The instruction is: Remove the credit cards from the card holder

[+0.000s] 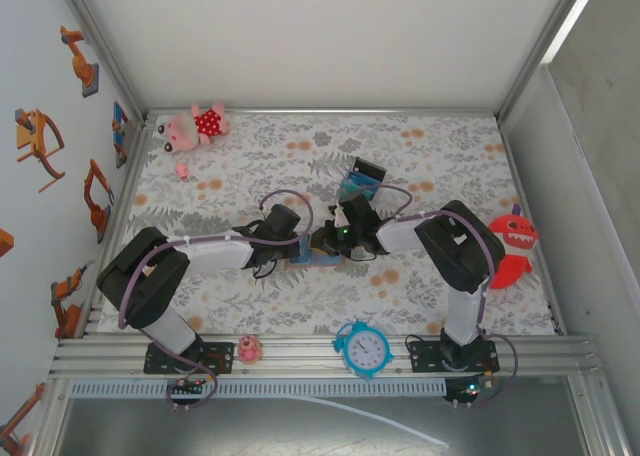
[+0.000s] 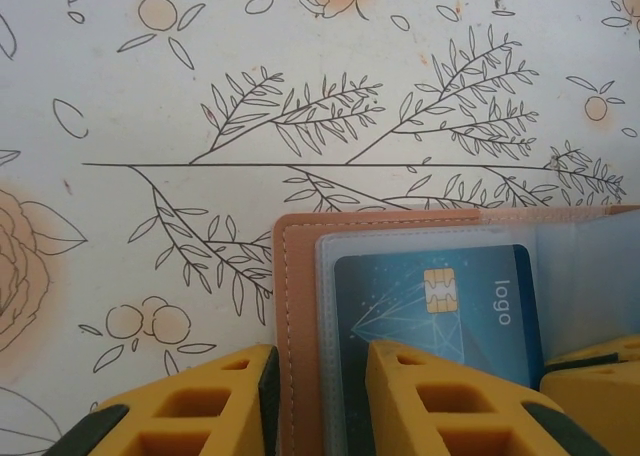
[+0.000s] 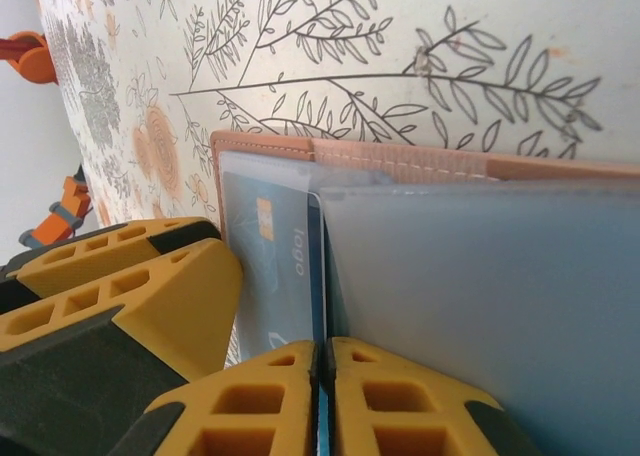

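Wallet-style tan card holder lies open mid-table on the floral cloth, a blue chip card in its clear sleeve, the left gripper straddling the holder's leather edge while the right gripper pinches the card's edge between near-closed jaws.

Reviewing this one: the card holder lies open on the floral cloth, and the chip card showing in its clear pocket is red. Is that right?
Not quite. The card holder does lie open on the floral cloth, but the chip card in its clear pocket is dark blue, not red. The left wrist view shows it plainly.
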Robot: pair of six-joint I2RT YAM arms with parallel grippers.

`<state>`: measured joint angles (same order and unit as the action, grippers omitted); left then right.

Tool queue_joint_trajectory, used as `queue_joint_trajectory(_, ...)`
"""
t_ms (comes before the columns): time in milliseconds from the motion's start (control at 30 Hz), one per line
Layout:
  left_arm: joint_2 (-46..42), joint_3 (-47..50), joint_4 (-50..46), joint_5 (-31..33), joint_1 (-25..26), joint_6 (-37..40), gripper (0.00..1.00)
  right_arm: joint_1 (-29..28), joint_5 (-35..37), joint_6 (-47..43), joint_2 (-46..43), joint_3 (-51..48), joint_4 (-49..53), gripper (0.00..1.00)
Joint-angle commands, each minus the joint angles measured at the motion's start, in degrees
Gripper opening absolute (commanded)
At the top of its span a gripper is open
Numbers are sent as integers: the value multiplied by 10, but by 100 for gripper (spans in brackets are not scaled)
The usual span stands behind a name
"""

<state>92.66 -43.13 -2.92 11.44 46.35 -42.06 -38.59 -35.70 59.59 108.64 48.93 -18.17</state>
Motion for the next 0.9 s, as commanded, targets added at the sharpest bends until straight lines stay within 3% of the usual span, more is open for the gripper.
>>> queue_joint_trajectory(0, 8, -9, -24, -22, 5, 9, 29, -2, -14, 17, 13, -8, -40, 9)
queue_joint_trajectory(200, 8, -11, -28, -19, 5, 8, 29, 7, -16, 15, 3, -17, -42, 0)
queue_joint_trajectory(867, -3, -9, -38, -8, -6, 14, 29, 26, 27, -56, -49, -11, 79, 0)
